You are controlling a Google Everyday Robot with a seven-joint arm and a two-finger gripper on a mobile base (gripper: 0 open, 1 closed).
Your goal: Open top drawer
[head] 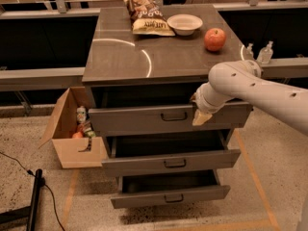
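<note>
Reading the chip bag (147, 14) on the table (120, 57), we cannot make out its print. The top drawer (139, 120) sits just under the tabletop, pulled out a little. The tool (201, 117) is at the drawer front, right of the handle (174, 115), largely hidden behind the arm (260, 88); it is partly open.

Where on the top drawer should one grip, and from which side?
Grip the small dark handle at the centre of the top drawer, from the front: the front is otherwise flat. The claw sits just right of it.
</note>
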